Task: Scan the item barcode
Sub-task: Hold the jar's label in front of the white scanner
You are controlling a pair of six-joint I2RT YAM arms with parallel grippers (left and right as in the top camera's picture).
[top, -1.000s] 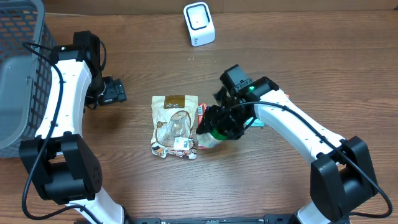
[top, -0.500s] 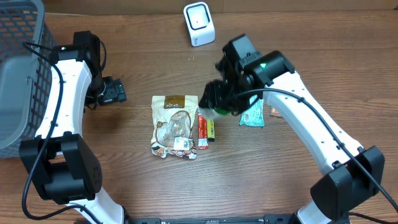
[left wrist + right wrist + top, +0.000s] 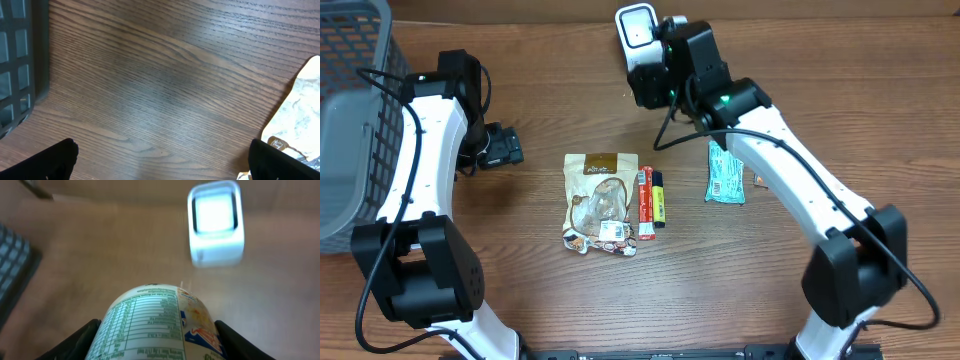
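My right gripper (image 3: 658, 82) is shut on a white cup-shaped item (image 3: 150, 325) with a green nutrition table and a blue and orange label. It holds the item up at the far middle of the table, just in front of the white barcode scanner (image 3: 638, 37). In the right wrist view the scanner (image 3: 216, 222) shows blurred beyond the item, with its bright window facing it. No barcode is readable on the side I see. My left gripper (image 3: 505, 148) hangs open over bare wood at the left, its black fingers (image 3: 55, 160) wide apart.
A brown snack bag (image 3: 602, 200), a red and a yellow stick pack (image 3: 651, 200) and a teal packet (image 3: 725, 172) lie mid-table. A grey basket (image 3: 350, 120) stands at the left edge, close to my left arm.
My right gripper lifted the cup-shaped item from beside the snack bag and carried it toward the back, up to the scanner. The left arm stayed still.
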